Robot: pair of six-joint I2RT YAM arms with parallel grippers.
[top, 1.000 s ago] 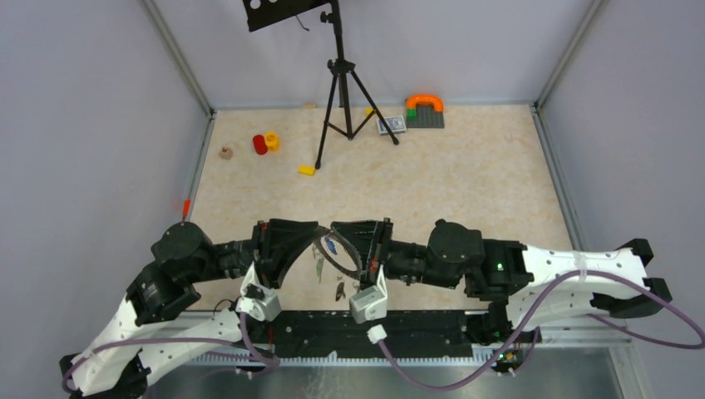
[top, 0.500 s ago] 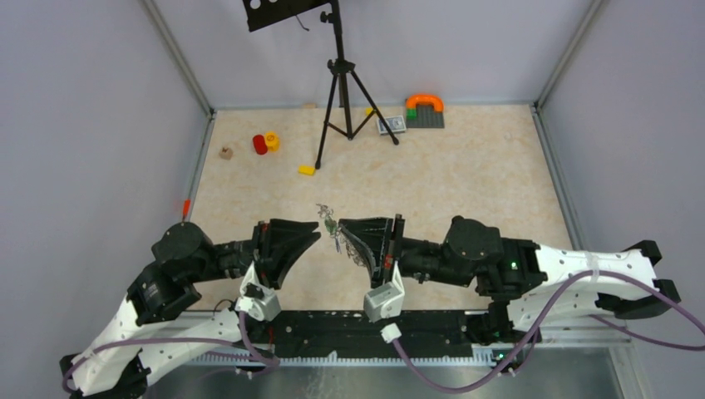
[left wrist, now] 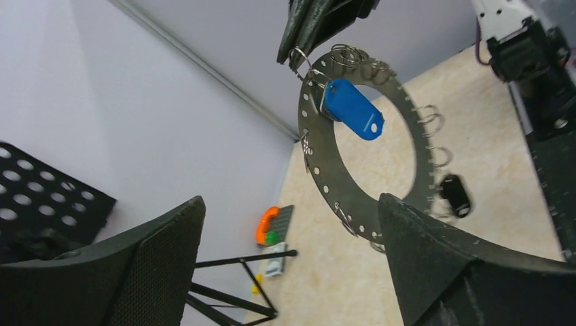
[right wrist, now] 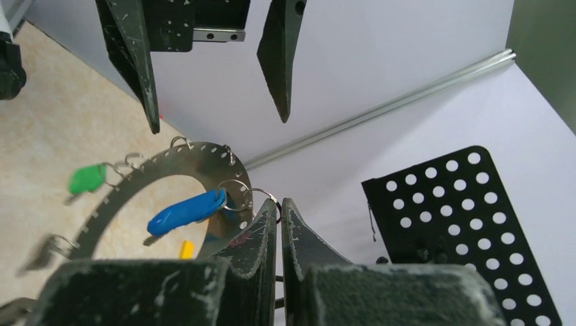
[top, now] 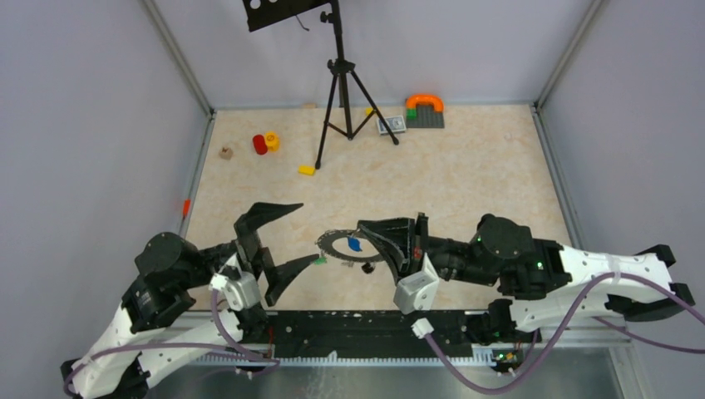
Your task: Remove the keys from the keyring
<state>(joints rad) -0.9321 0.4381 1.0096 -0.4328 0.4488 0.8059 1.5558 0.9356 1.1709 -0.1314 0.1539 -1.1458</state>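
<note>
Left wrist: left end effector [top: 304,233] gapes empty beside large flat grey metal keyring [left wrist: 316,170], right end effector [right wrist: 280,204] clamping a small wire ring linked to it. Recommend seizing blue-tagged key [left wrist: 351,109] squarely.

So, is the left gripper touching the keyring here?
Apart. The right wrist view shows bare wall between the open fingertips of the left gripper and the top edge of the keyring below them.

No lettering, number or sign can be read on anything here.
</note>
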